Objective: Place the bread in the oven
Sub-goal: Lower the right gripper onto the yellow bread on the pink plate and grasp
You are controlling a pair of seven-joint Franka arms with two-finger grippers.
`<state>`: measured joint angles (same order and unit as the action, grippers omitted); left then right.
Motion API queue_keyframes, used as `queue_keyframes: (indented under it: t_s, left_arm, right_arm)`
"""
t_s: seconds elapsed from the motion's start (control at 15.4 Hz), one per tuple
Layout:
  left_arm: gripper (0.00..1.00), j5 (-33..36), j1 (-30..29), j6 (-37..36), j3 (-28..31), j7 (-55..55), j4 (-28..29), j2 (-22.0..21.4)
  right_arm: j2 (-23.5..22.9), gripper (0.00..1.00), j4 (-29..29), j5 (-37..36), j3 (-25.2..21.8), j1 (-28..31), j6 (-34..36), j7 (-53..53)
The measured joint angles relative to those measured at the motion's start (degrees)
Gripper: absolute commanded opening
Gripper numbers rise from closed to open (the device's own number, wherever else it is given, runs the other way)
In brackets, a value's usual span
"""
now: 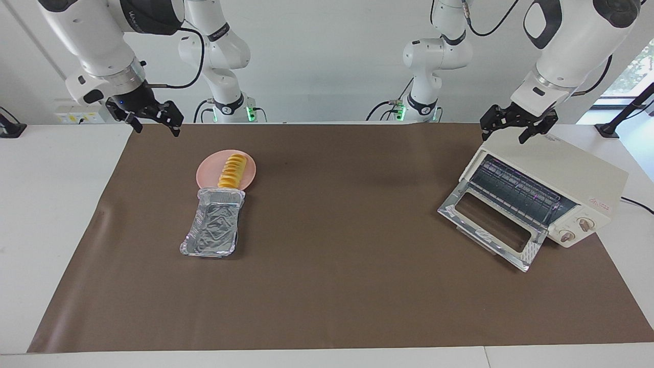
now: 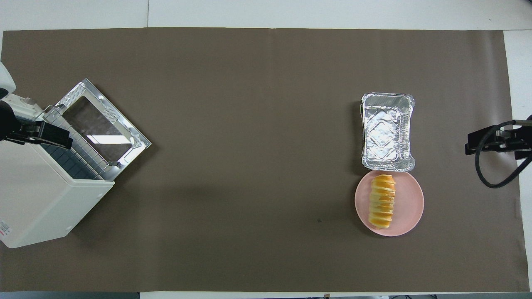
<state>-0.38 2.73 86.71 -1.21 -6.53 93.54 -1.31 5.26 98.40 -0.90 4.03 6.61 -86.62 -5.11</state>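
The bread is a ridged golden-yellow loaf lying on a round pink plate, toward the right arm's end of the table. It also shows in the overhead view. The cream-white oven stands at the left arm's end with its glass door dropped open and the wire rack showing. My left gripper hangs open and empty over the oven's top. My right gripper hangs open and empty over the mat's edge, apart from the plate.
A crinkled silver foil tray lies touching the plate, farther from the robots than it, and is empty. A brown mat covers the table. The open oven door juts out toward the table's middle.
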Motion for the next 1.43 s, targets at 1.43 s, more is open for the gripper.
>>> queue_keyframes:
  t_s: [1.43]
  left_arm:
    - [1.00,0.00,0.00,0.00,0.00,0.00,0.00,0.00]
  right_arm:
    - [7.67,1.00,27.20,0.71,1.37,-8.61,-21.07,-0.02]
